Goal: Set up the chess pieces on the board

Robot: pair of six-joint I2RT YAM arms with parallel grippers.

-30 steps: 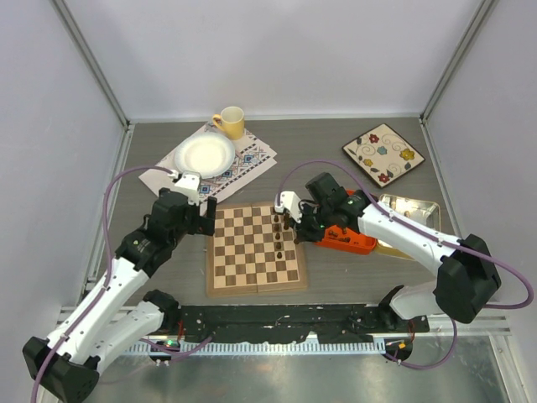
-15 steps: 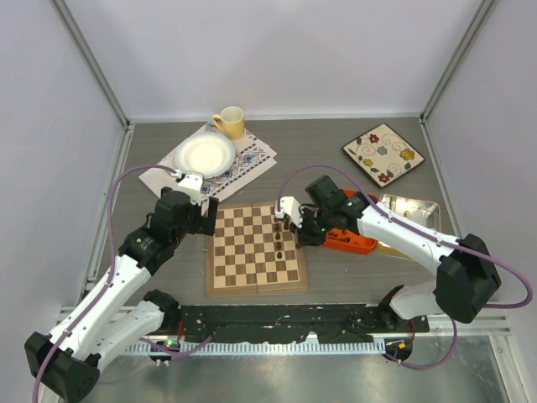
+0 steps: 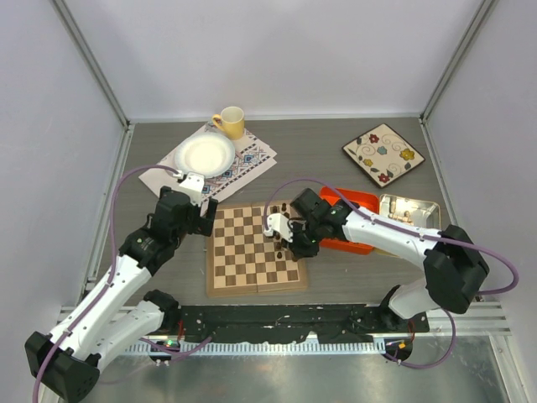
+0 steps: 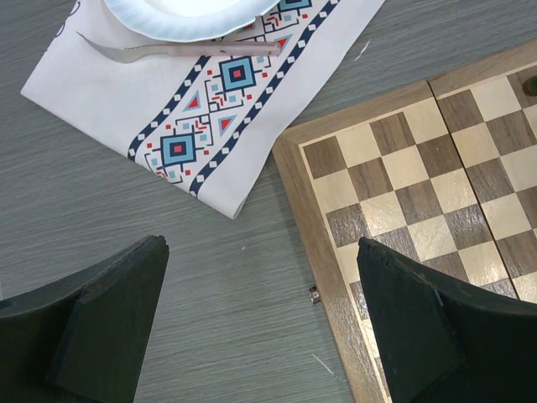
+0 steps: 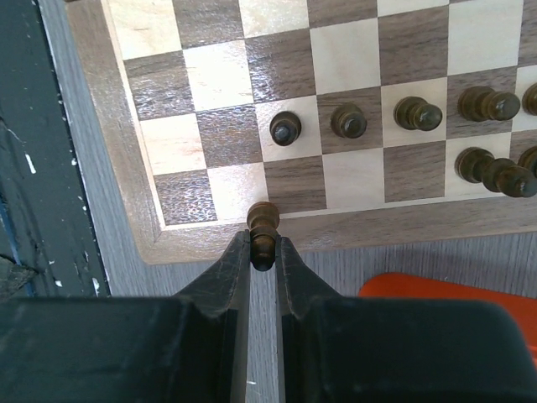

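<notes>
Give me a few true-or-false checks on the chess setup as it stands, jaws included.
1. The right jaws pinch a dark chess piece. True.
2. The left jaws are shut on a pale piece. False: they stand open and empty.
3. Several dark pieces stand on the board. True.
4. The yellow cup stands on the board. False: the cup stands by the white plate, away from the board.
5. The orange tray lies left of the board. False: the tray lies to its right.

No legible text, label, brand or number appears in any view. Only woven patterns mark the cloth (image 4: pixel 210 101).
</notes>
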